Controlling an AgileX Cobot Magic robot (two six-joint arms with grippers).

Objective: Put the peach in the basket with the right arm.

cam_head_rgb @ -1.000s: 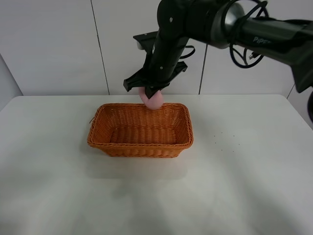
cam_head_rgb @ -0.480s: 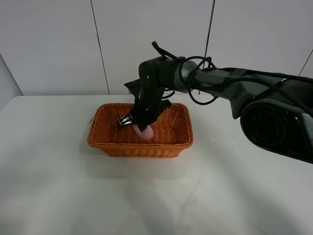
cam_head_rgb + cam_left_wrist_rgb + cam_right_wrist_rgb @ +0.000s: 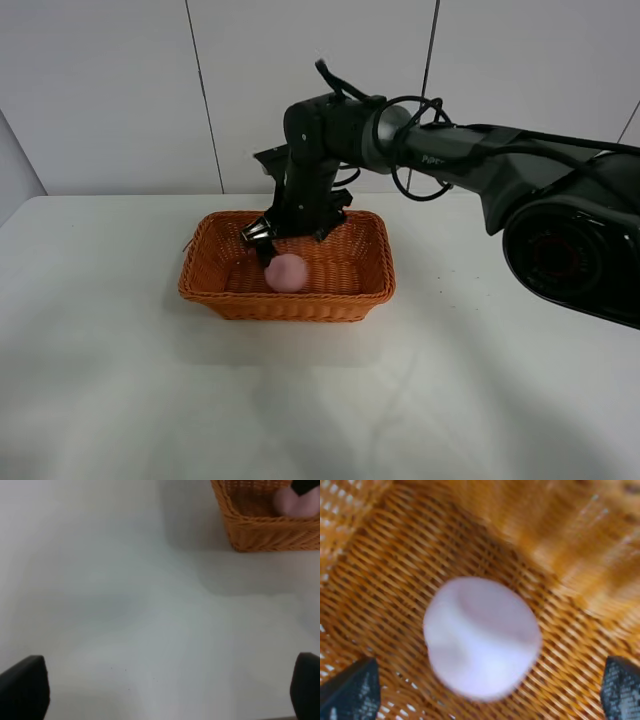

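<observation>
My right end effector (image 3: 283, 240) hangs inside the rectangular orange-brown woven wicker basket (image 3: 300, 302), its fingers (image 3: 351, 692) spread wide and pinching nothing. The small matte pink rounded peach (image 3: 481, 637) lies on the basket's woven floor just below, between the fingers and apart from both, so I judge the placing done. The peach looks light and a little yielding. Its matte skin seems unlikely to slip, yet its round form could roll on the weave. If it needed lifting, I would close gently across its widest middle. My left end effector (image 3: 165, 687) is likewise spread, holding nothing, over the bare white bench (image 3: 125, 605).
</observation>
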